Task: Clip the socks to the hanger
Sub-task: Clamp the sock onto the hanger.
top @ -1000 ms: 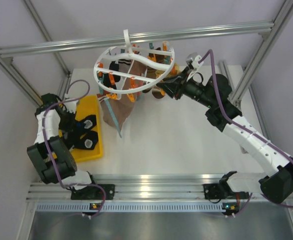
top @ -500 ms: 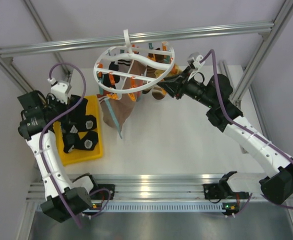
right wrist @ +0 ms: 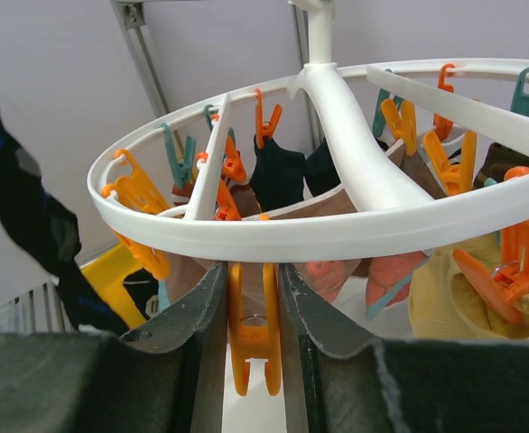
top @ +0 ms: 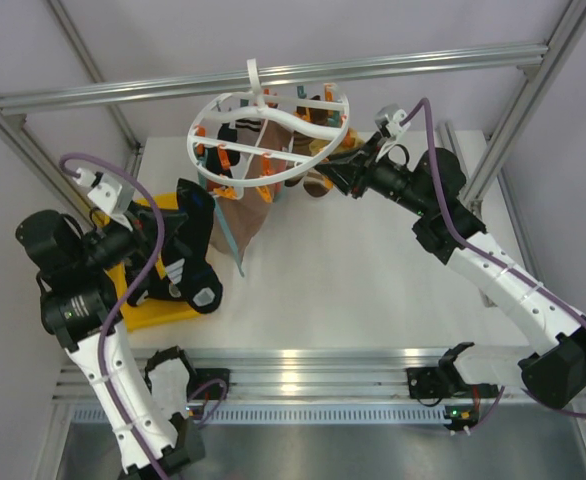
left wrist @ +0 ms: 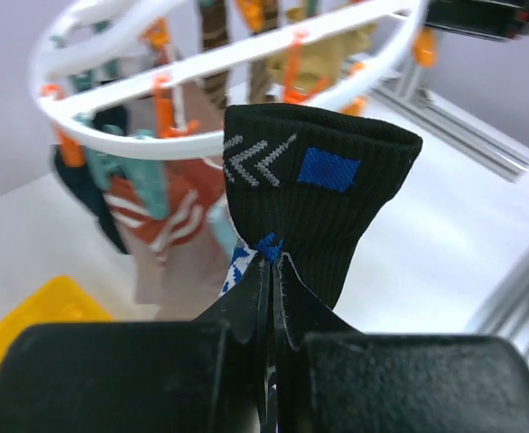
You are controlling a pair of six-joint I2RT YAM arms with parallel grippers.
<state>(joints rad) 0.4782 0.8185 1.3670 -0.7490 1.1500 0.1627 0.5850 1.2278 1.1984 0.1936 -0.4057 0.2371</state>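
Note:
The white round hanger (top: 295, 120) hangs from the top bar, with several socks clipped under it, among them a brown sock with light-blue edging (top: 235, 222). My left gripper (top: 178, 240) is shut on a black sock with a blue patch (top: 195, 262) and holds it in the air just left of the hanger. In the left wrist view the gripper (left wrist: 273, 263) pinches this sock (left wrist: 323, 212) below the hanger ring (left wrist: 147, 144). My right gripper (top: 339, 172) is at the hanger's right rim. Its jaws (right wrist: 254, 271) are shut on an orange clip (right wrist: 254, 338) under the ring (right wrist: 337, 221).
A yellow tray (top: 158, 310) lies on the table at the left, partly under the held sock; it also shows in the left wrist view (left wrist: 39, 307). Aluminium frame bars (top: 273, 75) run above and beside the hanger. A metal rail (top: 303, 365) borders the near edge.
My left arm has risen from the yellow tray with the black sock and swung right toward the hanger. My right gripper has stayed on the orange clip.

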